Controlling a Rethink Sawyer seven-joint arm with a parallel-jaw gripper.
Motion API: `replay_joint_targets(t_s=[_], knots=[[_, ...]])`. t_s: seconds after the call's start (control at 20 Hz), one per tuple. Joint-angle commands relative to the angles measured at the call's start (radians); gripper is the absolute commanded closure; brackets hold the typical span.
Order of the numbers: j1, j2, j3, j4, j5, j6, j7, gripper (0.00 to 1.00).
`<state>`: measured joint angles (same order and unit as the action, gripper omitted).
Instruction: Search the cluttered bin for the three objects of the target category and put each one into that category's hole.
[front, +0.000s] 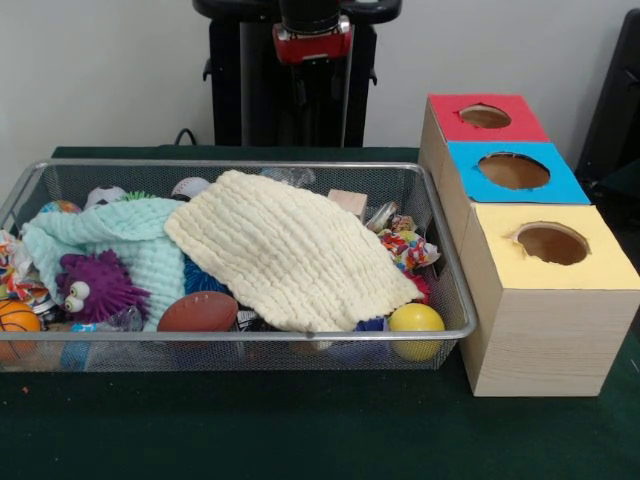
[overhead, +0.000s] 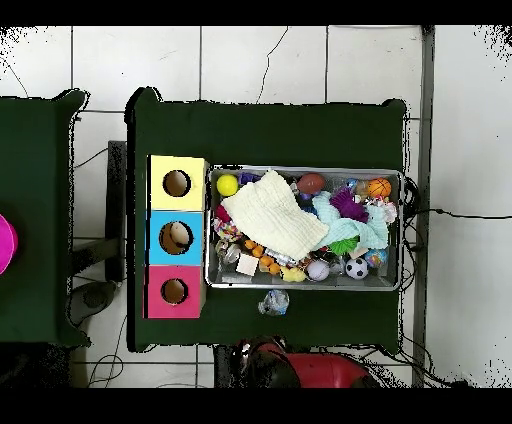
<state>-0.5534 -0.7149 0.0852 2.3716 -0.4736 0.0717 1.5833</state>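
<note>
A wire bin (front: 240, 335) (overhead: 305, 287) is full of toys. A cream cloth (front: 290, 245) (overhead: 272, 215) lies over its middle and a mint cloth (front: 120, 235) (overhead: 350, 225) lies beside it; both hide what is underneath. Showing round them are a purple spiky toy (front: 95, 285), a brown football (front: 198, 312), a basketball (front: 15, 320), a yellow ball (front: 415, 322) and a wood block (front: 348, 202). Three boxes with holes stand next to the bin: red (front: 450, 125), blue (front: 480, 185), yellow (front: 510, 265). My gripper (overhead: 275, 301) hangs just outside the bin's robot-side rim.
The arm's red and black end (front: 312, 40) stays high behind the bin. The bin and boxes sit on a dark green table (front: 300, 430). A second green table (overhead: 35, 220) with a pink object (overhead: 5, 243) stands off to the side in the overhead view.
</note>
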Motion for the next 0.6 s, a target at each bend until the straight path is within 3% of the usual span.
replay_joint_targets(t_s=[0.05,0.3,0.6], knots=[[0.017,0.017,0.015,-0.035,-0.019,-0.034,0.133,0.00],[0.033,0.060,-0.016,-0.041,-0.031,-0.096,0.148,0.00],[0.034,0.064,-0.012,-0.052,-0.025,-0.085,0.146,0.00]])
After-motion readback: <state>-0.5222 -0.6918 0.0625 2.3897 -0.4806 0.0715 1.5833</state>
